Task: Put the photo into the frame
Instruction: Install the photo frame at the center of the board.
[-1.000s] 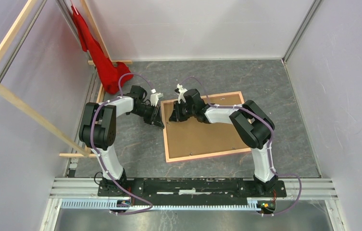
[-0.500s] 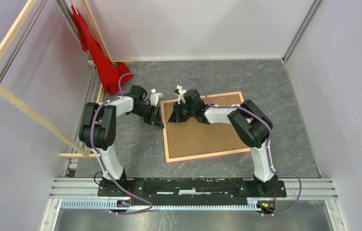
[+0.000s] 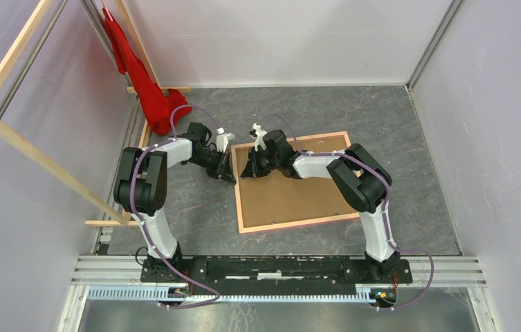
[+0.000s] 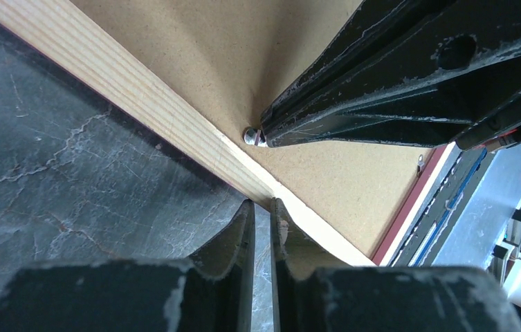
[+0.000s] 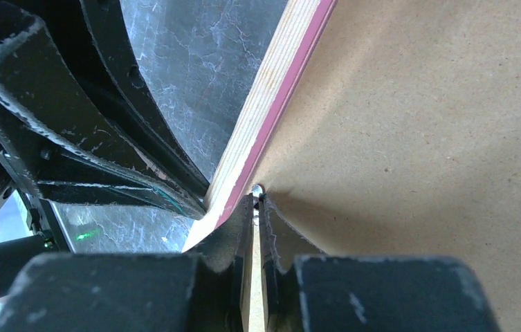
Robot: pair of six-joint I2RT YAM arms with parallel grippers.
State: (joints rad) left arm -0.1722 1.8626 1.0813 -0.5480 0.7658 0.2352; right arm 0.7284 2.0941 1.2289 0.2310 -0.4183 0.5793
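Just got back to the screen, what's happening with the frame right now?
The frame lies face down on the table, tan back up, with the brown backing board sitting inside it. Both arms are at its left rail. The right tool, fingers nearly together, has its tips at a small metal tab on the board beside that rail. The left tool, also closed, meets the rail's outer edge from the table side. The photo is not visible in any view.

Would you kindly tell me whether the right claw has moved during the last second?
Yes, slightly. The right claw has edged left, closer to the left rail of the frame, which has not shifted.
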